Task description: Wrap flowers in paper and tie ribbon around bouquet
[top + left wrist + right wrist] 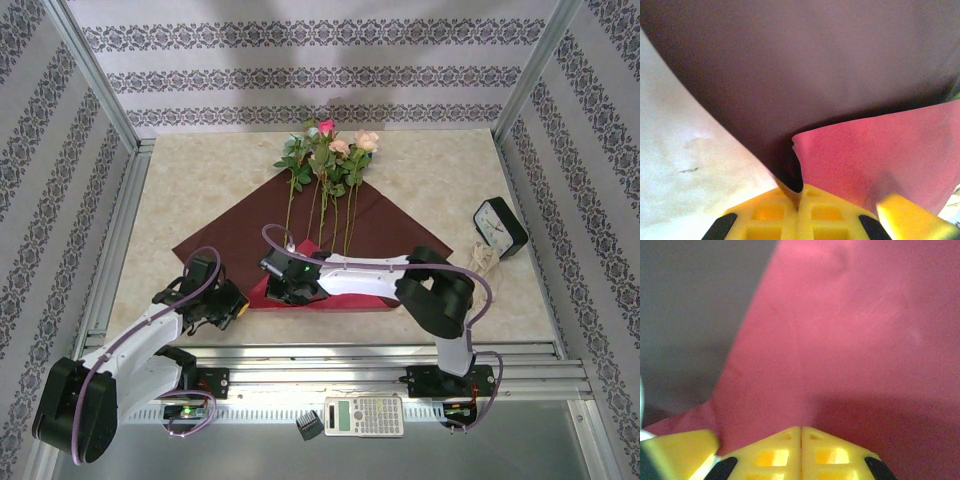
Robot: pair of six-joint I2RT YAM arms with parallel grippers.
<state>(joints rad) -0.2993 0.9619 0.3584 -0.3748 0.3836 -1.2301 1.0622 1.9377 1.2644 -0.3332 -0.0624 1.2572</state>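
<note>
Table (190, 175): bare marble at far-left and far-right corners, open for passage.
Centre: paper (225, 235) spread wide, flowers (335, 160) lying along it toward the far wall.
Right edge: clock (500, 228) standing, ribbon (484, 262) heaped just beside it.
Near edge: left end effector (235, 305) and right end effector (275, 285) crowded the paper's front corner.

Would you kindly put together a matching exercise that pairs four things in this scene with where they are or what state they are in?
Things:
1 flowers
2 clock
3 calculator
4 left claw

Places or states:
a near the right arm's base
b shut on the paper
c stems on the paper, blooms past its far corner
d at the table's right edge

Pairs: 1-c, 2-d, 3-a, 4-b
</note>
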